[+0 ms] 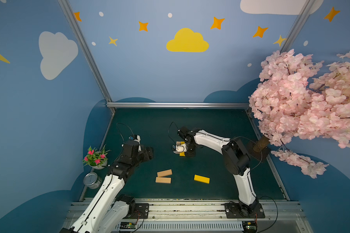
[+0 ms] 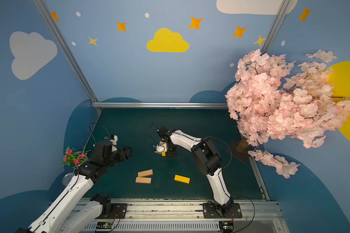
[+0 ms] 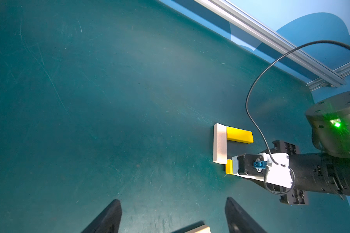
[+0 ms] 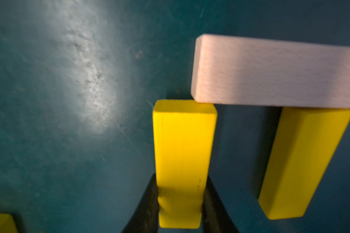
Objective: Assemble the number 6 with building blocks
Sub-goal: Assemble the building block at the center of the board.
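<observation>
My right gripper (image 4: 181, 181) is shut on a yellow block (image 4: 182, 141) lying flat on the mat. Its far end touches one end of a tan block (image 4: 271, 72). A second yellow block (image 4: 303, 161) meets the tan block's other end, so the three form a C shape (image 3: 220, 143). In both top views two loose tan blocks (image 1: 164, 173) (image 1: 163, 180) lie side by side near the front, with a loose yellow block (image 1: 201, 179) to their right. My left gripper (image 3: 173, 201) hovers open at the left (image 1: 148, 153), with nothing between its fingers.
A potted pink flower (image 1: 96, 158) and a tin can (image 1: 92, 180) stand at the mat's left edge, beside the left arm. A pink blossom tree (image 1: 303, 109) overhangs the right edge, its trunk base (image 1: 260, 147) on the mat. An aluminium rail (image 1: 178, 105) bounds the back.
</observation>
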### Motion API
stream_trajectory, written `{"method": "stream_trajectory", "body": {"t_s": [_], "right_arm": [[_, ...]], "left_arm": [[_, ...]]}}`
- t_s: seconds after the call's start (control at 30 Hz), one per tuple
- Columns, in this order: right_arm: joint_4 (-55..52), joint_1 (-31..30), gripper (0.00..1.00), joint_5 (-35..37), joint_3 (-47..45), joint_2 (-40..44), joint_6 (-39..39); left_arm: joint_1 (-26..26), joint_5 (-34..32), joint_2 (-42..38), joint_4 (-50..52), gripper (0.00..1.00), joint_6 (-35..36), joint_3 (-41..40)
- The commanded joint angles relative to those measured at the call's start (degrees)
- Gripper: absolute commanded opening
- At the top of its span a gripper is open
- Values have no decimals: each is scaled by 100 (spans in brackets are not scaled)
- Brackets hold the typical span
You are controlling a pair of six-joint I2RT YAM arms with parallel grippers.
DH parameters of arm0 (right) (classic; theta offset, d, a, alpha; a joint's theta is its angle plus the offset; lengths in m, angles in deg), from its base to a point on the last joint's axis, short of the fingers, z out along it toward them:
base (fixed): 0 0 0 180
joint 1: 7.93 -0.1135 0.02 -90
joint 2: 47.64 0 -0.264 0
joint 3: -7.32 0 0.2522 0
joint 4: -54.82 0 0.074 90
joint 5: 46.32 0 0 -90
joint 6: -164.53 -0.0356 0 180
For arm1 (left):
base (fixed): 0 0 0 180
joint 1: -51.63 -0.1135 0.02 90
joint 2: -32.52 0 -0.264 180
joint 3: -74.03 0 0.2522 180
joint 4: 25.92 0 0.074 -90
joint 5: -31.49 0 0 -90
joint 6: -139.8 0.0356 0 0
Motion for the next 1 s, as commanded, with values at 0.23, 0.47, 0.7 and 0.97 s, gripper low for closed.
{"method": "stream_trajectory", "body": {"t_s": [0.23, 0.47, 0.7, 0.97], "right_arm": [[-260, -9, 2, 15, 96, -102, -10], [-219, -10, 32, 136, 85, -124, -40], [72, -9, 92, 77, 12, 93, -238], [430, 71, 93, 76, 73, 1350, -1085]], "left_arm": [[-26, -20, -48, -6, 82, -5, -103], [-25, -2, -55, -15, 82, -8, -104], [-35, 0, -99, -6, 82, -5, -111], [-33, -27, -29, 55, 82, 162, 110]]}}
